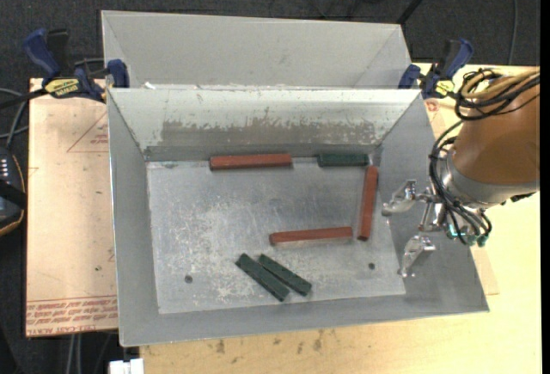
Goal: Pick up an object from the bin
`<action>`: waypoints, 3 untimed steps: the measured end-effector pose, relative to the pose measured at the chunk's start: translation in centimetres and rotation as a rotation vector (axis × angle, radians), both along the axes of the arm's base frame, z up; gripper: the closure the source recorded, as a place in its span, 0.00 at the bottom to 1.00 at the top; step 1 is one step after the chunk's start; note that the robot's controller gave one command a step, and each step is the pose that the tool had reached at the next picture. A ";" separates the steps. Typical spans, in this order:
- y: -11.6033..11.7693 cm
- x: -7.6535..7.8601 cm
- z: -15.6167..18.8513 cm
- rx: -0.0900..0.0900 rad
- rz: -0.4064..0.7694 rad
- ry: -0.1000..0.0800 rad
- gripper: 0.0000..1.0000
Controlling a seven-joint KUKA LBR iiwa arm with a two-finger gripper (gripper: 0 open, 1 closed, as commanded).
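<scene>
Red-brown stick (pixel 368 203) | just left of pincer (pixel 408 228) | fingers spread apart

The grey metal bin (pixel 129 217) holds six long, flat, rectangular bars of two colours. Three of them are reddish-brown bars (pixel 251 162) (pixel 368 203) (pixel 311 236). The other three are dark green bars (pixel 342 160) (pixel 262 278) (pixel 289 276). Each colour has the same count.
</scene>
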State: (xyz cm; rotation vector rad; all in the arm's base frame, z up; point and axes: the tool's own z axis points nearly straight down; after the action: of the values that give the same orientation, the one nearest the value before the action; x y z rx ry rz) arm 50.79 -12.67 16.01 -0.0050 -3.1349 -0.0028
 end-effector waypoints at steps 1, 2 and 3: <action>0.0 0.2 0.4 -0.001 0.003 -0.007 0.00; 3.7 4.2 -7.9 -0.001 0.089 -0.016 1.00; 3.7 4.2 -7.9 -0.001 0.089 -0.016 1.00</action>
State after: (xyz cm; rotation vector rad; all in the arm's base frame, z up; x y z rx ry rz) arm 55.03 -8.94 8.07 0.1356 -3.1475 -0.0003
